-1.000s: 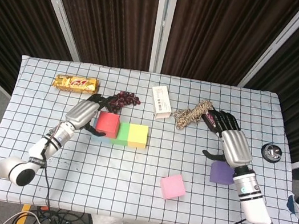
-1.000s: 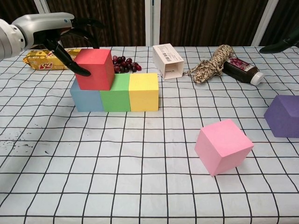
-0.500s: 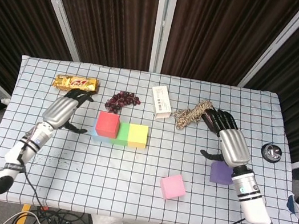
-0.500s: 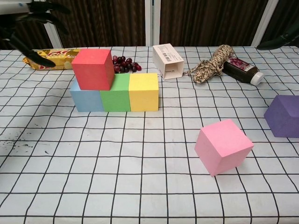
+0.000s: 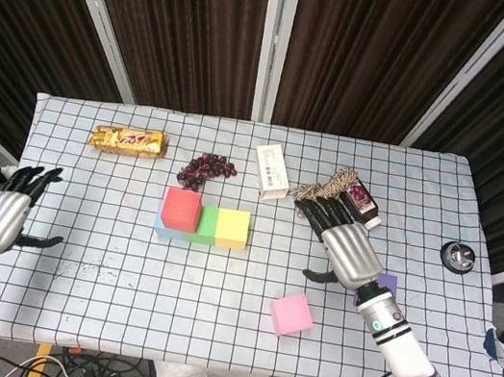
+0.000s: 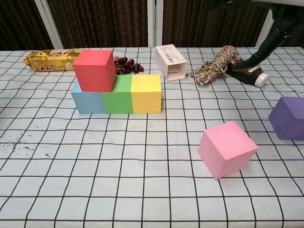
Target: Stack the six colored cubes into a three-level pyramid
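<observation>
A blue cube (image 6: 86, 101), a green cube (image 6: 118, 95) and a yellow cube (image 6: 146, 93) stand in a row. The red cube (image 6: 95, 70) (image 5: 181, 208) sits on top, over the blue and green ones. A pink cube (image 6: 227, 148) (image 5: 291, 314) lies tilted in the near middle. The purple cube (image 6: 289, 117) (image 5: 386, 283) is at the right, partly hidden by my right hand in the head view. My right hand (image 5: 344, 247) hovers open above the table between the row and the purple cube. My left hand (image 5: 5, 212) is open at the table's left edge, holding nothing.
At the back lie a gold snack bar (image 5: 128, 139), a bunch of dark grapes (image 5: 204, 169), a white box (image 5: 272, 171), a coil of rope (image 5: 328, 189) and a small dark bottle (image 5: 363, 200). A round black object (image 5: 458, 254) sits at the far right.
My left hand has let go of the red cube and drawn back to the table's left edge. My right hand has moved left from above the purple cube toward the middle.
</observation>
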You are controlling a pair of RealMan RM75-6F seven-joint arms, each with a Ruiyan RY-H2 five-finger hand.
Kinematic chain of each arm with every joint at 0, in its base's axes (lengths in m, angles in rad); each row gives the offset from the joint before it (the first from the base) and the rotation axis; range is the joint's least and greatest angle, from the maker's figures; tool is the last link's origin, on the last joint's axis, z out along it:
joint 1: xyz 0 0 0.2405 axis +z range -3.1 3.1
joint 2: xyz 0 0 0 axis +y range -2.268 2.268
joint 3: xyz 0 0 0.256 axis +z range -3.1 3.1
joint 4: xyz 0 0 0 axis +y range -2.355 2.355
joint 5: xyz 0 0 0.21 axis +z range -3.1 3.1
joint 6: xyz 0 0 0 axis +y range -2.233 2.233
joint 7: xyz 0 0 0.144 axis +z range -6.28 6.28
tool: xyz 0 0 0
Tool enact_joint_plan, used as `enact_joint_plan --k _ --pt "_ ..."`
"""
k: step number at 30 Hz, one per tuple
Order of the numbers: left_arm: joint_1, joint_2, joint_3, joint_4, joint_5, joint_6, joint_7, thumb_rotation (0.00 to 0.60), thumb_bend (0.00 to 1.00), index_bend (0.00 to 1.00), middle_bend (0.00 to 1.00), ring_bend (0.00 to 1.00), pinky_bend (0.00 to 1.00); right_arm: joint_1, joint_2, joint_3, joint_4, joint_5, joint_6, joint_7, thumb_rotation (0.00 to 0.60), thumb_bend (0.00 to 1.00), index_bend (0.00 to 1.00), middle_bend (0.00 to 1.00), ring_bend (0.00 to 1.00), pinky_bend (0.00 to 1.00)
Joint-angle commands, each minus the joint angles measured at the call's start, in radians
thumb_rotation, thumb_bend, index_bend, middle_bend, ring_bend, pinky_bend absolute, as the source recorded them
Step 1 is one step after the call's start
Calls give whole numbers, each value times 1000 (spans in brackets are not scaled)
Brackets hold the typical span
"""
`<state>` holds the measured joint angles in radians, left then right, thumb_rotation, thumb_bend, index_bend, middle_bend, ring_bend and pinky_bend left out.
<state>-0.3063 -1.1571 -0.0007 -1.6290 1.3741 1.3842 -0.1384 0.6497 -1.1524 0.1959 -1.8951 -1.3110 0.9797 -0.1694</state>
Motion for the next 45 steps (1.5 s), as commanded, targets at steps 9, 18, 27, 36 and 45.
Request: enact_joint_plan --k 9,18,27,36,45 --pt "116 -24 26 86 46 83 -124 600 0 36 155 47 14 61 163 -130 -168 76 -171 -267 600 15 0 73 0 0" --pt "146 -82 20 176 108 130 -138 600 0 36 155 47 14 45 104 -217 -144 47 -177 -347 600 16 0 64 0 0" --pt "162 -122 7 213 129 141 -148 600 0 36 155 47 14 13 3 -244 -61 -15 -126 -355 600 44 0 65 0 0" --pt "178 -140 6 248 134 136 -175 600 0 36 155 46 14 -16 -94 -260 28 -73 -96 -298 600 67 0 169 0 0" --pt "191 -162 1 282 135 130 -212 600 0 39 155 47 15 -64 -153 -236 80 -193 42 -191 600 160 0 485 79 0"
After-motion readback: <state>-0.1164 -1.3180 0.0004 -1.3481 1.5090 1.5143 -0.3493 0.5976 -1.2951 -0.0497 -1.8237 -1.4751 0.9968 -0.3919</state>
